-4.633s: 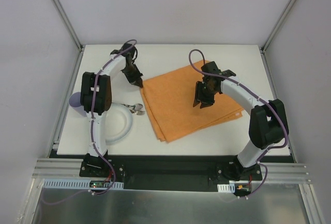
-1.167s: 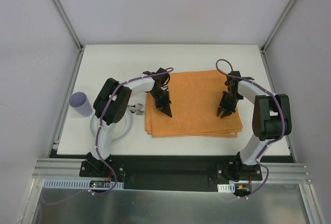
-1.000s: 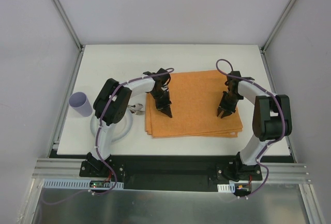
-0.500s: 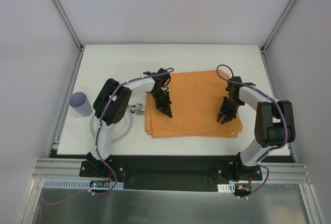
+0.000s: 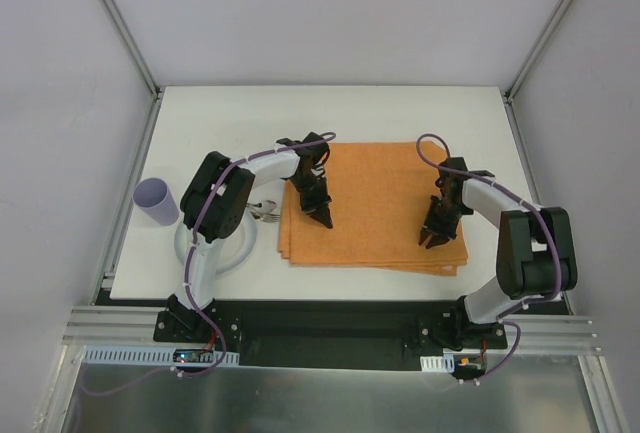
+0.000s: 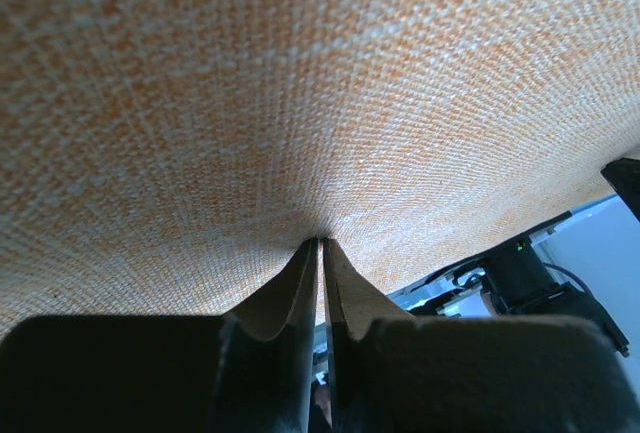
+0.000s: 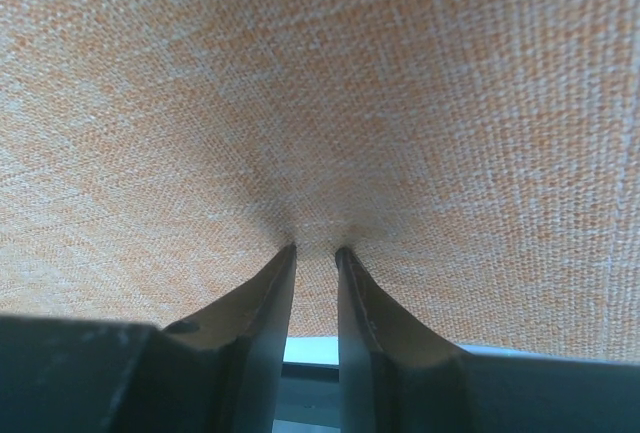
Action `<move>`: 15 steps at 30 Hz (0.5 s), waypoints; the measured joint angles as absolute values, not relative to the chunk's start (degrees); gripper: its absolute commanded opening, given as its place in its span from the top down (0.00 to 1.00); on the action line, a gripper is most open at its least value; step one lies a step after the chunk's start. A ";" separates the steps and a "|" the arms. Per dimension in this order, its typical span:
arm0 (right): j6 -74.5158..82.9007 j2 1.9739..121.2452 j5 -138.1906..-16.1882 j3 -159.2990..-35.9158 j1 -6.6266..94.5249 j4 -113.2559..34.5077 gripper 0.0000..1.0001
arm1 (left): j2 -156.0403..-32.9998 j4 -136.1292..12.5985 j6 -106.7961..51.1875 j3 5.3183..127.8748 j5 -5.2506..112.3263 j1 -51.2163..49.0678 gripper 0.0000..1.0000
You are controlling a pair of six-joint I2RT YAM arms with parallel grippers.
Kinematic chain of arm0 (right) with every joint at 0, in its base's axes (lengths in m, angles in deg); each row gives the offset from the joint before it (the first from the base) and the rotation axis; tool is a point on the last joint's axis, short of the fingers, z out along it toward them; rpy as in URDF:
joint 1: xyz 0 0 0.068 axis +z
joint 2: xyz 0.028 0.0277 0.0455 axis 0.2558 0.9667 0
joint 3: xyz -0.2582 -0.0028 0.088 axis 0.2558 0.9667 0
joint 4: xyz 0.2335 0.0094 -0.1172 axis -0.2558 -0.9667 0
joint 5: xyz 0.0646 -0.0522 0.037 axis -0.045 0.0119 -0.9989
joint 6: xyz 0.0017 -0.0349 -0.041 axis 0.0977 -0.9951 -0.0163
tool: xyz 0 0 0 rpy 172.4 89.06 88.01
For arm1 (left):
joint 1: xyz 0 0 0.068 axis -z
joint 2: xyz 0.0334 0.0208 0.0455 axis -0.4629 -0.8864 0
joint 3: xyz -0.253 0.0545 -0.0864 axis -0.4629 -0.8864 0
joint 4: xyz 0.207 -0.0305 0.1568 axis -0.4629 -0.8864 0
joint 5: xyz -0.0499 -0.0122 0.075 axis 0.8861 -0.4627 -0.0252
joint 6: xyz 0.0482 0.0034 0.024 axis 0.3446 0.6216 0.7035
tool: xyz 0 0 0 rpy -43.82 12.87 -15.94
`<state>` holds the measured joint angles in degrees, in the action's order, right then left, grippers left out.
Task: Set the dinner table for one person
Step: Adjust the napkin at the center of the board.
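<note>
We judge the setting barely begun. The plain, matte white worktop (image 5: 400, 113) spreads from the arms' bases to the far wall. At its left edge the cup (image 5: 152, 200), plate (image 5: 237, 255) and cutlery (image 5: 265, 212) sit bunched, off the mat (image 5: 375, 203). The left end effector (image 5: 326, 219) presses on the mat with its fingers together. The right end effector (image 5: 428, 241), fingers narrowly apart, seems to pinch a pucker of cloth. Laying out the ware is left.
</note>
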<state>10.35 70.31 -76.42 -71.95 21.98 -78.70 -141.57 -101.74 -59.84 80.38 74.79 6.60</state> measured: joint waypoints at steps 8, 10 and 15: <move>10.79 68.45 -76.38 -70.18 23.05 -78.50 0.73 | -141.57 -101.87 -60.26 80.31 74.79 6.58 0.93; 10.90 68.19 -76.36 -69.83 23.40 -78.59 0.73 | -141.57 -101.87 -60.32 80.25 74.82 6.58 0.94; 10.90 68.14 -76.20 -69.81 23.62 -78.68 0.73 | -141.57 -101.87 -60.36 80.20 74.79 6.58 0.93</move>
